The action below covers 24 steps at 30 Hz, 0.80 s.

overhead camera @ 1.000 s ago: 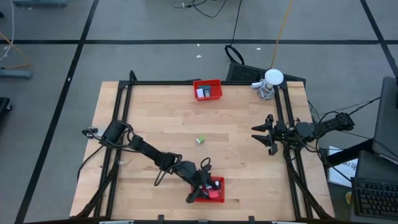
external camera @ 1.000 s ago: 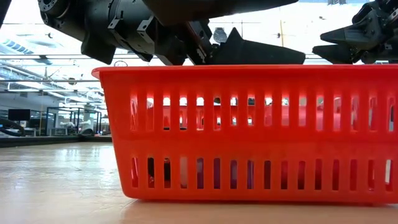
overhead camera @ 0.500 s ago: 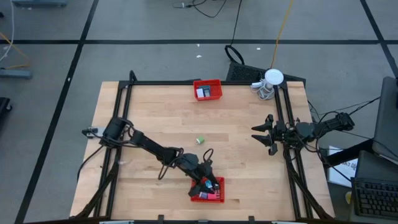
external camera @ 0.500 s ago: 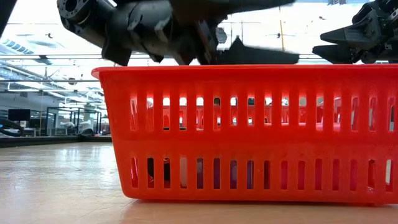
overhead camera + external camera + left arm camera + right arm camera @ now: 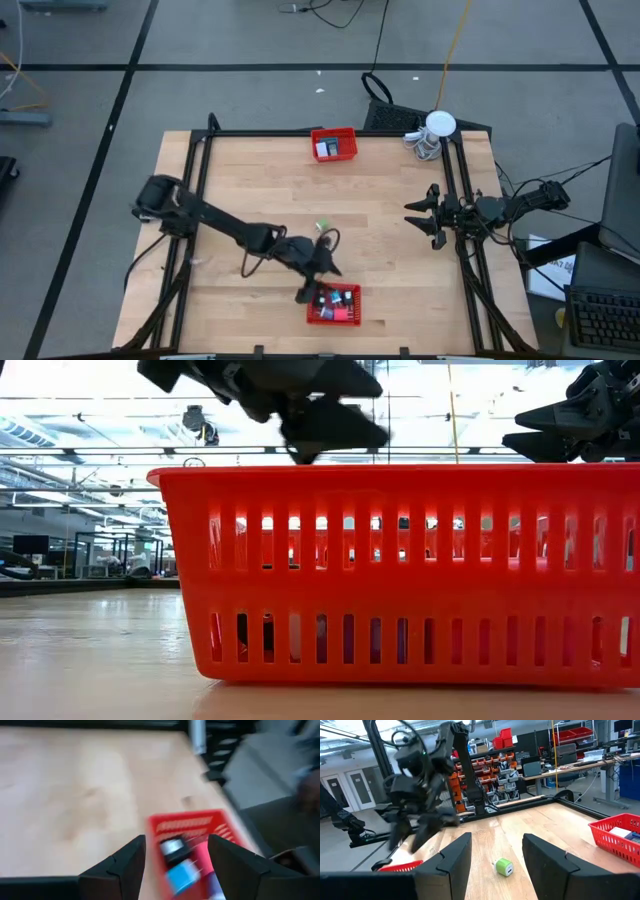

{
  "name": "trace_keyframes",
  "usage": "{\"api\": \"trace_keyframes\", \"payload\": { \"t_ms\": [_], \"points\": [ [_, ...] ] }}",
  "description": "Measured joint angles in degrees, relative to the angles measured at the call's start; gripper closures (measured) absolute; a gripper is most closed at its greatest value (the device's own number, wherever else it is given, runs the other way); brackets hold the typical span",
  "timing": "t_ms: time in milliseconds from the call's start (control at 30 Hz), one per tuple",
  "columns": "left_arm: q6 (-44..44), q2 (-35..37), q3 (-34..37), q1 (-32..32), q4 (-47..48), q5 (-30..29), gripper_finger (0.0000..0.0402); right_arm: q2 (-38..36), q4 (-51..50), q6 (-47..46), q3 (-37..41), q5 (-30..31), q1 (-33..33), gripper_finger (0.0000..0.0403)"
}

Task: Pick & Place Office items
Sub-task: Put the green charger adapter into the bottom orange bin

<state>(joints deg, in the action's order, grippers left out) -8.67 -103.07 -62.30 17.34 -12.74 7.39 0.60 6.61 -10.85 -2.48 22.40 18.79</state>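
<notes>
Empty, its jaws apart, the left gripper [image 5: 318,268] hangs over the near red mesh basket [image 5: 345,312] on the wooden counter [image 5: 250,190]. Likely next: fetch the small green block [image 5: 322,226] at mid-counter, approached from above.

The right gripper [image 5: 428,215], jaws apart and empty, waits at the counter's right edge.

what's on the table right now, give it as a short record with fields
table: wooden top in a dark frame
near basket: red mesh basket at the front edge, holding several small items, pink, blue and white among them
far basket: red mesh basket at the back edge, with a white item inside
loose item: small green item near the table's middle, lying alone
left gripper: empty, fingers apart, above the near basket's back left corner
right gripper: fingers apart, empty, at the table's right edge
other: white round object with coiled cable at the back right corner
</notes>
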Motion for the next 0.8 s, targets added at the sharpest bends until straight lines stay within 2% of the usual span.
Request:
{"api": "trace_keyframes", "payload": {
  "t_ms": [200, 300, 400, 633, 800],
  "points": [
    [1.0, 6.3, 0.0, -1.9, 14.8, -16.4, 0.0203, 0.0, 0.0, 0.0, 0.0, 0.0, 0.0, 0.0238],
    [0.9, 6.9, 0.0, -2.7, 19.0, -26.0, 0.0214, 0.0, 0.0, 0.0, 0.0, 0.0, 0.0, 0.0238],
    [0.2, 6.2, 0.0, -3.9, 21.6, -31.9, 0.0224, 0.0, 0.0, 0.0, 0.0, 0.0, 0.0, 0.0238],
    [-8.3, 1.4, 0.0, -7.8, 21.0, -32.4, 0.0249, 0.0, 0.0, 0.0, 0.0, 0.0, 0.0, 0.0238],
    [-10.1, -3.4, 0.0, -9.9, 17.0, -27.7, 0.0263, 0.0, 0.0, 0.0, 0.0, 0.0, 0.0, 0.0238]
  ]
}}
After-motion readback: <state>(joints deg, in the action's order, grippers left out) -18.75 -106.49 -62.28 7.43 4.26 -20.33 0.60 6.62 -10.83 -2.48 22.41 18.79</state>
